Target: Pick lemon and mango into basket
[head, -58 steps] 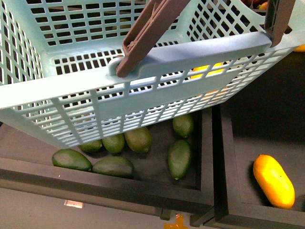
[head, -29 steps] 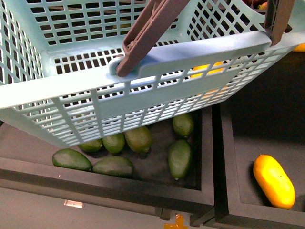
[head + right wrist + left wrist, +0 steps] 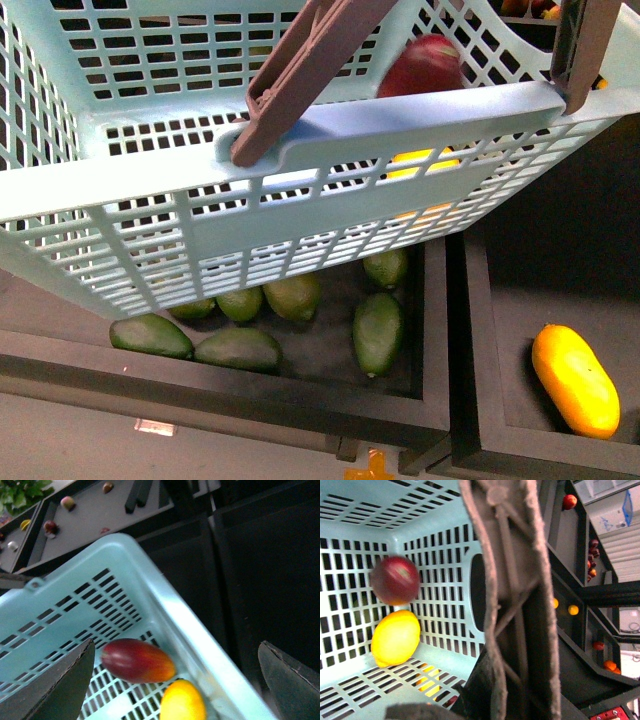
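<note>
Red mango (image 3: 138, 660) is near lemon (image 3: 183, 700) in basket (image 3: 165, 605); right pincer (image 3: 176, 645) released, left pincer (image 3: 485, 700) unclear.

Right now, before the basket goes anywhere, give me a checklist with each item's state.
1. Lemon in the basket: ok, it lies on the slotted floor by a wall.
2. Mango in the basket: ok, it is inside the walls.
3. Mango at rest: cannot tell, it is blurred in the left wrist view.
4. Right gripper free of fruit: ok, it is open above the basket and holds nothing.
5. Left gripper's hold on the brown handle: cannot tell, the handle fills the view.
6. Basket level: probably not ok, its rim slants against the crate below.
</note>
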Robot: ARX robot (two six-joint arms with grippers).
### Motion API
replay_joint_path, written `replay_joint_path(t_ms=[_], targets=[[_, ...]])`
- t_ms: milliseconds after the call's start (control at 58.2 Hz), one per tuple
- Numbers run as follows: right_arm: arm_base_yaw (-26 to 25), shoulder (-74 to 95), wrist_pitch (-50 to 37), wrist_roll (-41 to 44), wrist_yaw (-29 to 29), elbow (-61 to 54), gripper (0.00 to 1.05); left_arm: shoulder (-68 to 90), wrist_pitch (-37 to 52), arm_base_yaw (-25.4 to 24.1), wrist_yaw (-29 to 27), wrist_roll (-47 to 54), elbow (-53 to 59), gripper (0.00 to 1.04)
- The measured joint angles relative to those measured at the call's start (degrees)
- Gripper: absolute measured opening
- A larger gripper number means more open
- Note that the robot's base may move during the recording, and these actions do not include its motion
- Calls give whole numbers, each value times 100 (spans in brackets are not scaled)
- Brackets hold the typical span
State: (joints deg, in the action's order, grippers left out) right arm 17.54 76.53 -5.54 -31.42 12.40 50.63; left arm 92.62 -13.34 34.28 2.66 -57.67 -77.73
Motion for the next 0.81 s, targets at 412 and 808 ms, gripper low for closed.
replay_joint_path(t_ms=[412,808], targets=[[-916,-1954,-2651,2767,-446,-2546,51,0,0,7,26,7,0,5],[-1727,-3432,-2756,3108,-1200,-4201,2,0,0,4,-9,13,0,5]])
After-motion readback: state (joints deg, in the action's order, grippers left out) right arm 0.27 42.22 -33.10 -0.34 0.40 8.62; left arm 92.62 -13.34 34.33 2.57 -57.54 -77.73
